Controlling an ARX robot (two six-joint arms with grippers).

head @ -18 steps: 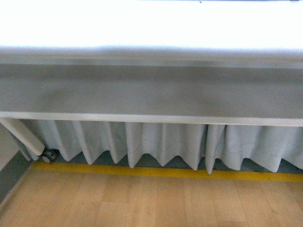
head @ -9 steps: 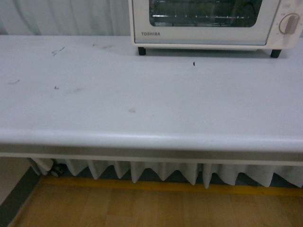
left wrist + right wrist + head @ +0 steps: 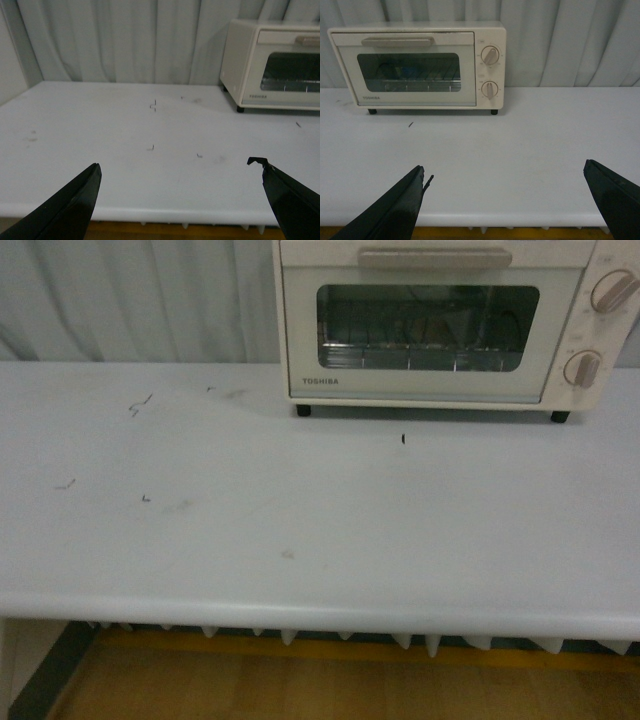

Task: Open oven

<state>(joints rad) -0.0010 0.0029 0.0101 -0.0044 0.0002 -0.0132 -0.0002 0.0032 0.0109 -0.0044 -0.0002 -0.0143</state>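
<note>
Oven [image 3: 445, 335] at the upper right of the front frame, cut off by the top and right borders, standing at the back of a wide white table [image 3: 300, 540]. Table filling most of that frame, from near the lower edge up to a pale pleated curtain [image 3: 130, 300] in the upper left. Cream-white body with TOSHIBA lettering low on the front. Glass-windowed door [image 3: 428, 385] closed flush, wire rack visible behind the pane. Beige bar handle [image 3: 435, 258] across the door's top, untouched. Two beige knobs [image 3: 612, 290] stacked to the right of the door. Small dark feet [image 3: 303, 410] on the tabletop.

Left gripper [image 3: 175, 165] spread wide and empty, black fingers [image 3: 75, 205] far apart with only bare table between them. Oven ahead and off to one side, well apart from both tips. Right gripper [image 3: 505, 170] likewise wide open and empty, fingers [image 3: 400, 210] low over the near table edge. Oven facing it across bare table, well apart, out of contact with handle and door.

Tiny dark speck [image 3: 403, 439] just in front of the oven. A few faint scuffs [image 3: 140, 405] at mid-left.
</note>
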